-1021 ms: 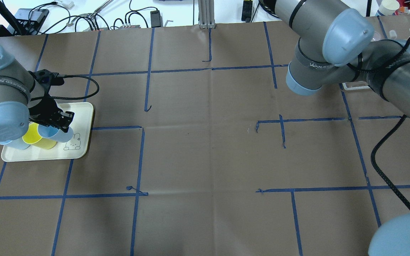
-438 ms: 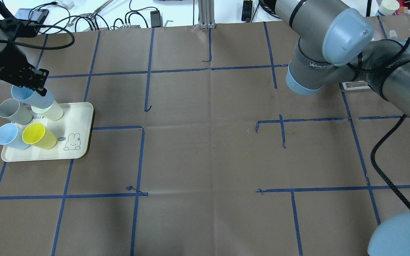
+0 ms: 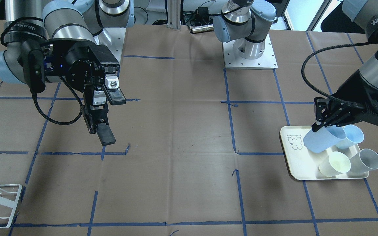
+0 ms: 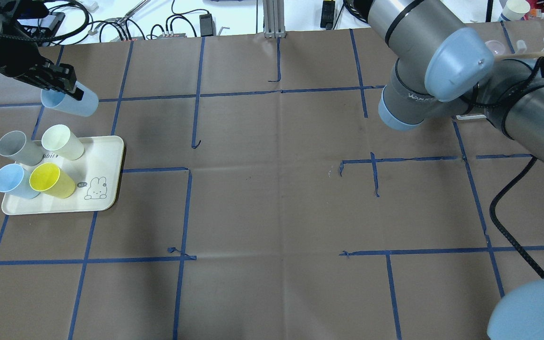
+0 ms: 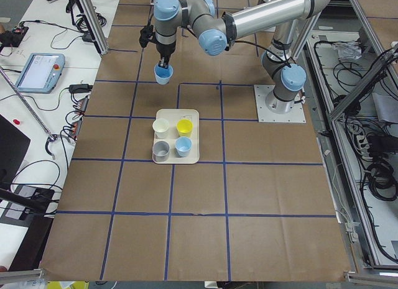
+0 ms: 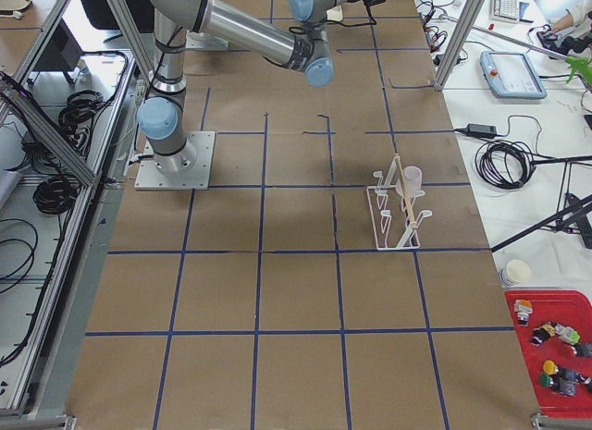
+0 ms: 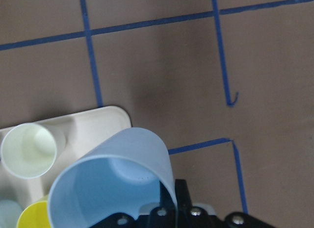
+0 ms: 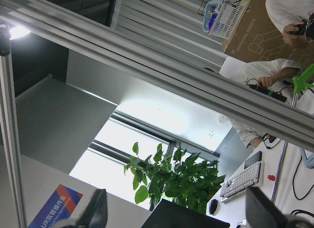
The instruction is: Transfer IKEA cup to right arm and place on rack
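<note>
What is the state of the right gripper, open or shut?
Open: the right gripper has its fingers spread wide apart, with nothing between them.

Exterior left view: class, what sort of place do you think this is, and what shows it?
Probably a robotics lab workcell: the left arm and right arm are bolted to a table gridded with blue tape, with a teach pendant and loose cables alongside.

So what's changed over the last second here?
The left gripper, shut on the light blue cup, lifted it clear off the tray. The right arm shifted slightly. The tray and its four remaining cups stayed put.
</note>
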Tool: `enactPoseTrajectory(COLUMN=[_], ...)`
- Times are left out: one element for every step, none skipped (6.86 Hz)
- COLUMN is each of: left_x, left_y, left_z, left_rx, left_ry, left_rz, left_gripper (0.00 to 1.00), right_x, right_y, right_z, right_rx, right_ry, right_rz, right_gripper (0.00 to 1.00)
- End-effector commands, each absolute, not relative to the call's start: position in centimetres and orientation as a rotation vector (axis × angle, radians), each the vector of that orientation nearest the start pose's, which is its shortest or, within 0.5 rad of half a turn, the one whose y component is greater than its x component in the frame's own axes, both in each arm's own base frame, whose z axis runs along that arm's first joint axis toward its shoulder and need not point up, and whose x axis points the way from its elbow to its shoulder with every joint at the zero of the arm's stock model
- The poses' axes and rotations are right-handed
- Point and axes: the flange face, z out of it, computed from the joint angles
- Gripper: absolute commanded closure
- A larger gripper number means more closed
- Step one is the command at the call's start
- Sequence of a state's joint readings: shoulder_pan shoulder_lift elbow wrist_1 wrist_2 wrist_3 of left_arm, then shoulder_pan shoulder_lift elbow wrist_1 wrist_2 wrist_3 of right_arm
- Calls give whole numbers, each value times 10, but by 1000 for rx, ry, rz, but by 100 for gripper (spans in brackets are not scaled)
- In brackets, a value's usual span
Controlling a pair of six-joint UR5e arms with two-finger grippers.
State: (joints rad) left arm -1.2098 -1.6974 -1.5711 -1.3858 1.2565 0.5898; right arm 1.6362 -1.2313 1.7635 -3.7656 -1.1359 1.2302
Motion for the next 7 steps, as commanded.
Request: enactPoseTrajectory(left_x=[22, 13, 9, 4, 1, -5, -12], left_y=[-575, -577, -581, -587, -594, -597, -597], left_z=[447, 453, 449, 444, 442, 436, 417], left_rx=[669, 874, 1060, 1191, 1348, 1444, 1573], left_ry=[3450, 3433, 3401, 3386, 3328, 3295, 3205], left_rz=[-558, -704, -820, -944, -1121, -1284, -1500], left_gripper=[100, 100, 100, 100, 100, 100, 100], right_x=[207, 208, 209, 212, 220, 222, 221], right_y=[-528, -526, -526, -521, -517, -516, -517], right_z=[438, 437, 436, 428, 418, 419, 418], right_rx=[642, 685, 686, 697, 741, 804, 817], right_ry=[1510, 1483, 1484, 1497, 1491, 1452, 1444], right_rz=[-1077, -1024, -1013, -996, -920, -855, -843], right_gripper=[0, 0, 0, 0, 0, 0, 0])
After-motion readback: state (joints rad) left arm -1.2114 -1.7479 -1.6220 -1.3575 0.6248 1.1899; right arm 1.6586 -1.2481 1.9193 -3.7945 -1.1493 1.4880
